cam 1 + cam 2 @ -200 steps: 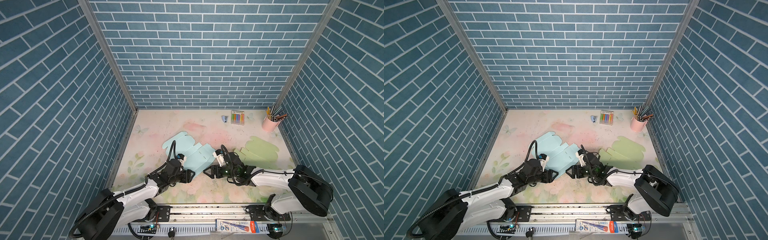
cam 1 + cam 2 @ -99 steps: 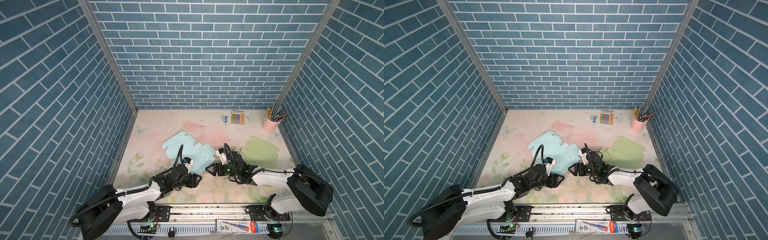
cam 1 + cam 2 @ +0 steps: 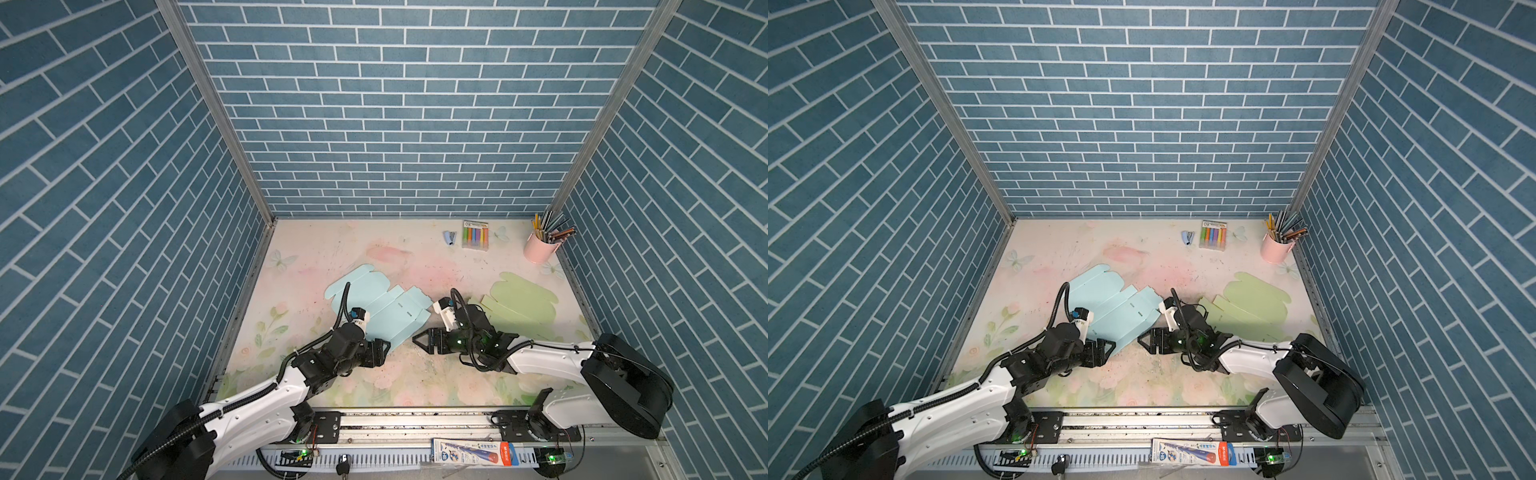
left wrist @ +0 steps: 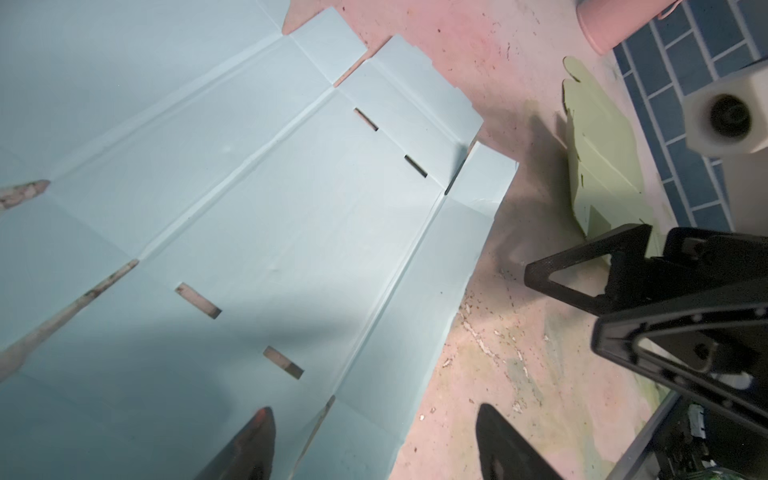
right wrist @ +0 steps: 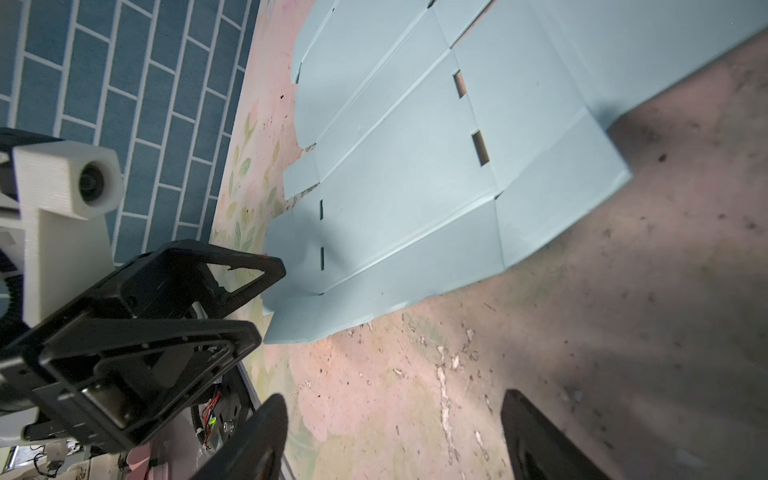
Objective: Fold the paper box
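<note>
Here, on the pink floral-printed tabletop (image 3: 316, 257), the flat, creased, pale-blue paper box blank (image 3: 374, 303) is laid unfolded near the middle. Its near edge is straddled by the black left gripper (image 3: 384, 351), spread wide and empty; the black right gripper (image 3: 419, 343) is held just beside, equally wide, nothing grasped.

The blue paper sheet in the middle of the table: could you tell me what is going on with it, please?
Two robot arms are set at the light blue box blank, which lies flat with no panel folded up yet. The left claw is open, its jaws straddling the blank's near edge. The right claw is open over bare table just beside the blank. Neither holds anything. A green blank lies untouched to the right.
</note>
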